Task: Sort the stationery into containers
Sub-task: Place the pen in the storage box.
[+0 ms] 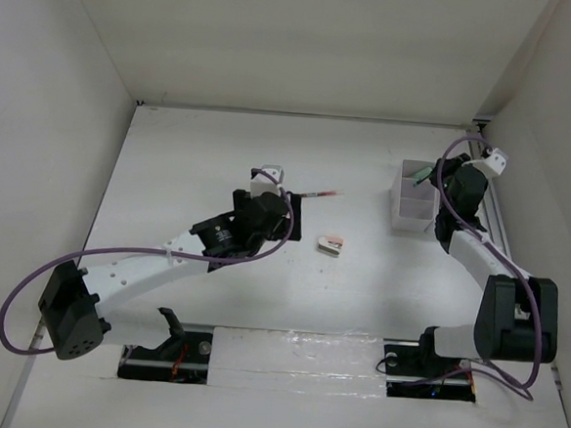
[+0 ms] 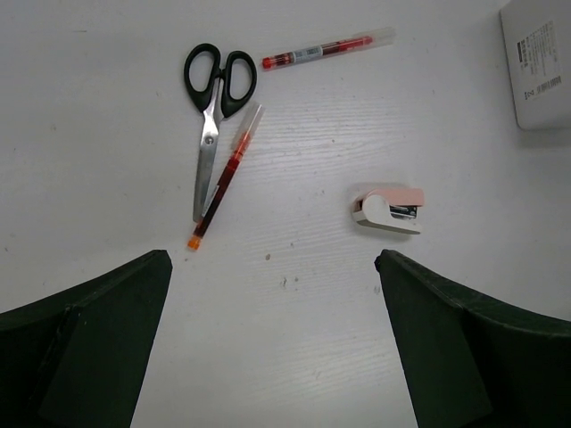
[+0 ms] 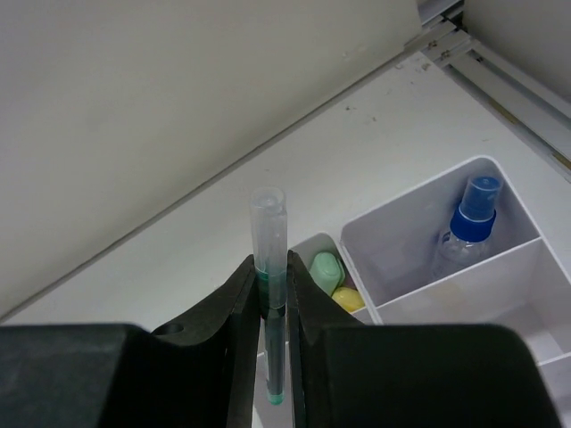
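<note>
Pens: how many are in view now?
3. An orange-tipped red pen lies against the scissors, a second red pen lies beyond their handles, and a green pen is in the right gripper. The organizer may hide more.

I count one pair of scissors (image 2: 214, 116), two red pens (image 2: 326, 49), one pink mini stapler (image 2: 389, 209), one green pen (image 3: 269, 234), one organizer box (image 3: 446, 279), inside it one blue-capped bottle (image 3: 468, 218)

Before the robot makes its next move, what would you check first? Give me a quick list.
1. Right end effector shut on green pen: ok.
2. Pen tip above an organizer compartment: cannot tell.
3. Organizer has a free-looking compartment: ok.
4. Left end effector open: ok.
5. Scissors and red pens lying free, untouched: ok.
</note>
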Motion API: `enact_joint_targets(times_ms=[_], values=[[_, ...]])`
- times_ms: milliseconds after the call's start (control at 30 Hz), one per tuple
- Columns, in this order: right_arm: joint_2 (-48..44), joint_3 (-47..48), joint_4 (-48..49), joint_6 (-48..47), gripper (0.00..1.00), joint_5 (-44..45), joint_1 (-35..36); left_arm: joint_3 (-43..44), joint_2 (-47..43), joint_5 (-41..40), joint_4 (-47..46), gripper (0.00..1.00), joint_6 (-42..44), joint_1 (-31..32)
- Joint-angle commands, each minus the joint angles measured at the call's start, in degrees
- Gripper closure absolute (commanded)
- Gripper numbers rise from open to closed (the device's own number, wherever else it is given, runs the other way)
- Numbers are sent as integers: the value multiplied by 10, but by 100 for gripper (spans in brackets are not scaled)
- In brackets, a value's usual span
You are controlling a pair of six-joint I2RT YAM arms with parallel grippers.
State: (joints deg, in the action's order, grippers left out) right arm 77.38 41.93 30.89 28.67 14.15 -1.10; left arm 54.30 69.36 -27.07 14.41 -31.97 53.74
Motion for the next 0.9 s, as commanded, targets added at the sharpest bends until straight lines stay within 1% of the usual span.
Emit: enact_joint_targets(times_ms=[0, 133, 300, 400, 433, 467, 533, 567, 667, 700, 800, 867], values=[[17, 1, 48, -8, 100, 26, 1, -6, -22, 2, -11, 0, 2, 1], [36, 6, 48, -8, 100, 32, 1, -6, -27, 13, -11, 0, 2, 1], [50, 11, 54, -14, 100, 54, 22, -11, -40, 18, -16, 0, 2, 1], [50, 11, 54, -20, 93, 67, 33, -11, -45, 18, -16, 0, 2, 1], [43, 6, 54, -20, 90, 67, 33, -11, -45, 18, -16, 0, 2, 1], [43, -1, 60, -20, 81, 67, 33, -11, -45, 18, -16, 0, 2, 1], [43, -1, 60, -20, 69, 67, 33, -11, -39, 18, -10, 0, 2, 1], [43, -1, 60, -20, 59, 67, 33, -11, -39, 18, -10, 0, -3, 1], [43, 4, 45, -20, 45, 62, 33, -6, -33, 13, -4, 0, -3, 1], [43, 4, 37, -20, 39, 55, 33, -6, -33, 13, -4, 0, -3, 1], [43, 4, 32, -15, 33, 55, 38, -6, -27, 13, 1, 0, -14, 1], [30, 4, 32, -8, 32, 40, 44, -11, -27, -4, 15, 0, -33, 1]])
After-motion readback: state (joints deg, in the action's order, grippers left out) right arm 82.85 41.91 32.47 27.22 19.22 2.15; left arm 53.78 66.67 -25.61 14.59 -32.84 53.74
